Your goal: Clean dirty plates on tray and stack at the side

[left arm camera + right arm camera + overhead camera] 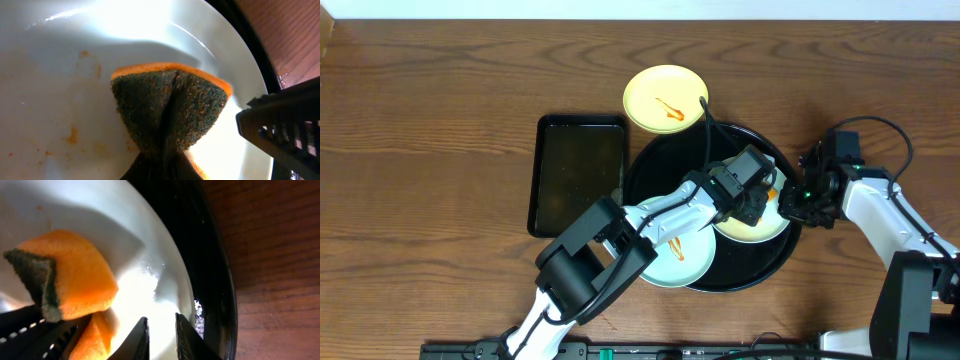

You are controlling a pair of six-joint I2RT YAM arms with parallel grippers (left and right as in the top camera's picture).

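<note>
**Three dirty, none stacked**

- One plate is in work. The plate under the sponge [760,230] lies in the right part of the round tray [660,168], close to its rim.
- The left gripper [752,192] is pinched on a folded sponge [170,107], orange body with a dark green scouring face. The sponge tip is against the plate's face. I cannot tell which side is doing the rubbing.
- The right gripper [161,322] has its fingers drawn close together astride that plate's outer rim. It looks nipped onto the rim to steady the plate.
- That plate's face looks mostly wiped. The left wrist view shows faint orange-brown smears and specks to the left of the sponge. Glare washes out the colour, so it reads only as pale.
- The mint plate [670,268] sits at the tray's near-left edge, overlapping the rim, partly under the left arm. An orange streak shows on its face, so it reads as not cleaned.
- The yellow plate [655,92] is on the table [420,150] just beyond the tray's far rim. It has a clear orange squiggle near its middle and looks dirty.
- No stack is in view. A rectangular tray [578,175] sits to the left with nothing on it.

Judgement: early in the task. Left to do are finishing this plate, cleaning the other two, and all the stacking.
</note>
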